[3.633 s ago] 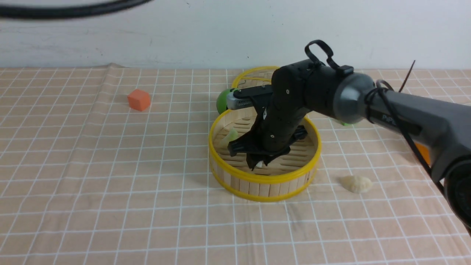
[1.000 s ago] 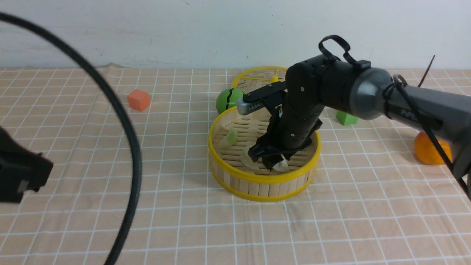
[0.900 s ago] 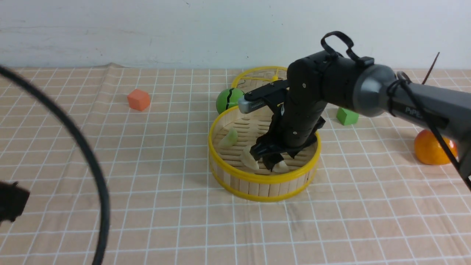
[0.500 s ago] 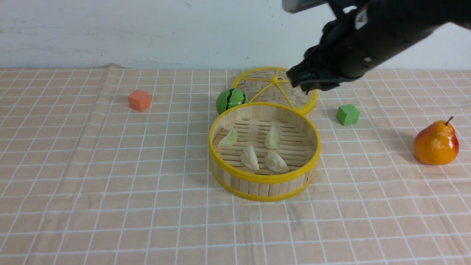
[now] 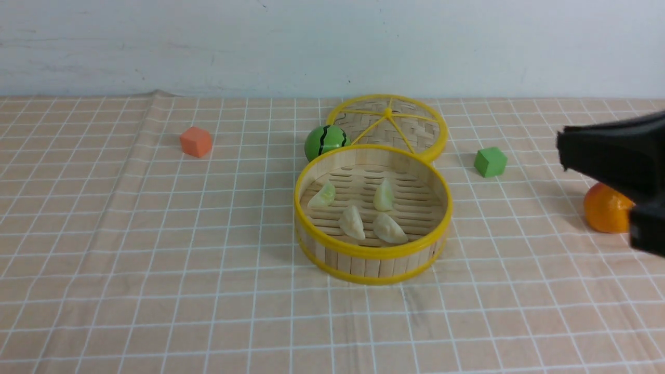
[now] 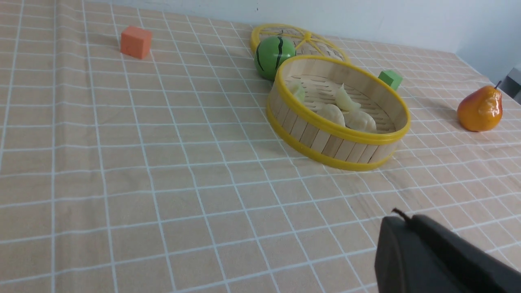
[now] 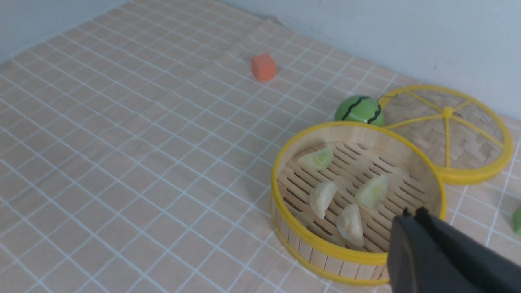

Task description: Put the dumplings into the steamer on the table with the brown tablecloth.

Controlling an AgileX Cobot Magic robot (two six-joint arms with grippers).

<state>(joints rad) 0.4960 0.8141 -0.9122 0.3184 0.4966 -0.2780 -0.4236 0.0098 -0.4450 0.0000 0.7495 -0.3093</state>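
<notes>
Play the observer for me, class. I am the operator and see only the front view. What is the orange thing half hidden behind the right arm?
Observer: A pear, seen whole in the left wrist view, stem up.
Operator: Is anything gripped on the right?
Observer: No. Its wrist view shows the right gripper shut and empty.
Operator: And the left one?
Observer: The left gripper, outside your view, is shut and empty too.
</notes>
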